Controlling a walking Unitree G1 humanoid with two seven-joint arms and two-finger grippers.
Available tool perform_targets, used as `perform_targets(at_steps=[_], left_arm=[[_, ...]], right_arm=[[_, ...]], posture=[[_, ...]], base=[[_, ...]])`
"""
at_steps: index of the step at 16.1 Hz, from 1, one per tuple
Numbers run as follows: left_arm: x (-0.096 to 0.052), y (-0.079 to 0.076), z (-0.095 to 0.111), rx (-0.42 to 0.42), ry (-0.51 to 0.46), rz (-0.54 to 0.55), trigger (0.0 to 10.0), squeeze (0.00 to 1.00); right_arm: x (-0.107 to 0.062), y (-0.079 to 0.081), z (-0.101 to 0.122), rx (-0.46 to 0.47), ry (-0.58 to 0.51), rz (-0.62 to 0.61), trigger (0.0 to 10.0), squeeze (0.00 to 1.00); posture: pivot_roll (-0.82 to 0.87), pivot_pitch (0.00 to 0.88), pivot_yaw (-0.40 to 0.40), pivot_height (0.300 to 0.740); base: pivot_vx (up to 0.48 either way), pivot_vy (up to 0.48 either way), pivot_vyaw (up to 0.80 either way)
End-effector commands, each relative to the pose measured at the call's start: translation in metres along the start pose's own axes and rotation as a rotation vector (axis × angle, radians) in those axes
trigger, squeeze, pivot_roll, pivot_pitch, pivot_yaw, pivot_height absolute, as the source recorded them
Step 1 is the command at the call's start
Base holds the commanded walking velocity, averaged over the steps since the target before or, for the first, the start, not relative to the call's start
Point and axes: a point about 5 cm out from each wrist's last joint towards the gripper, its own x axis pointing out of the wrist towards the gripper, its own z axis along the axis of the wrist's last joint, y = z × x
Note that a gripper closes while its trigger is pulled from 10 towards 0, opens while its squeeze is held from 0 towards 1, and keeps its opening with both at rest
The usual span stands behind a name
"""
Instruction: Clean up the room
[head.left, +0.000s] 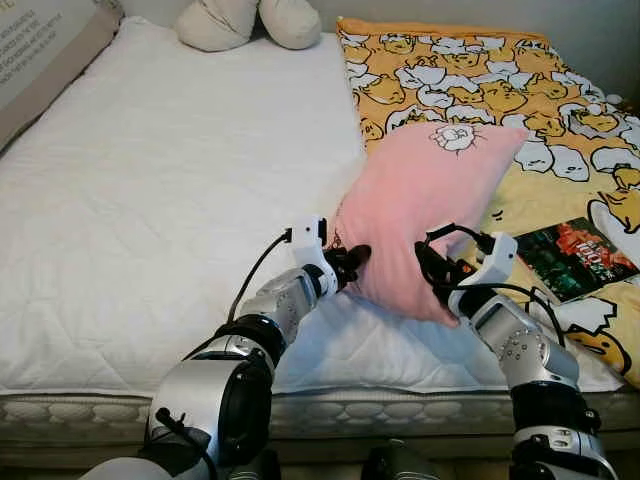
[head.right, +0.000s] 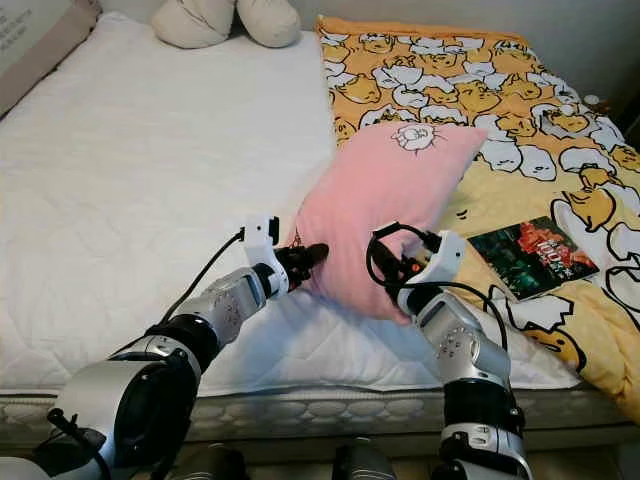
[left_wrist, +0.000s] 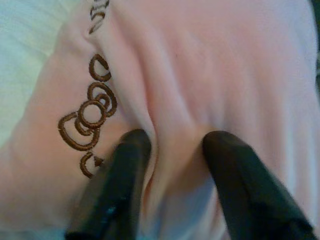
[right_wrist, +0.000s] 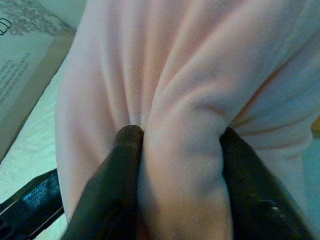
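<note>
A pink pillow (head.left: 420, 205) with a small cartoon print lies on the bed, its near end lifted off the white mattress (head.left: 150, 200). My left gripper (head.left: 350, 262) is shut on the pillow's near left edge, beside brown embroidered loops (left_wrist: 90, 115). My right gripper (head.left: 430, 268) is shut on the near right edge. A fold of pink fabric (right_wrist: 180, 150) bulges between its black fingers (right_wrist: 125, 170). In the left wrist view the pink cloth is likewise pinched between the fingers (left_wrist: 125, 165).
A yellow cartoon-print blanket (head.left: 500, 80) covers the bed's right side, with a dark book (head.left: 575, 258) lying on it. A cream cushion (head.left: 250, 22) sits at the head, a beige pillow (head.left: 40, 50) at far left. The mattress edge (head.left: 350, 410) runs close in front.
</note>
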Motion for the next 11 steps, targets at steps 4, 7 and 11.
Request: perform_targets(at_steps=[4, 7, 11], left_arm=[[0.005, -0.020, 0.022, -0.072, -0.141, -0.150, 0.0, 0.00], [-0.008, -0.003, 0.051, -0.042, -0.235, -0.141, 0.0, 0.00], [-0.025, 0.029, 0.062, 0.125, -0.220, 0.022, 10.0, 0.00]], right_arm=[[-0.003, 0.014, 0.009, -0.029, -0.019, 0.089, 0.0, 0.00], [-0.008, 0.021, 0.038, -0.096, -0.070, 0.144, 0.0, 0.00], [-0.028, 0.007, 0.057, -0.191, -0.032, 0.163, 0.0, 0.00]], posture=[[-0.12, 0.000, 0.020, 0.695], [-0.09, 0.000, 0.019, 0.695], [-0.06, 0.000, 0.004, 0.695]], base=[[0.000, 0.000, 0.00], [0.000, 0.000, 0.00], [0.000, 0.000, 0.00]])
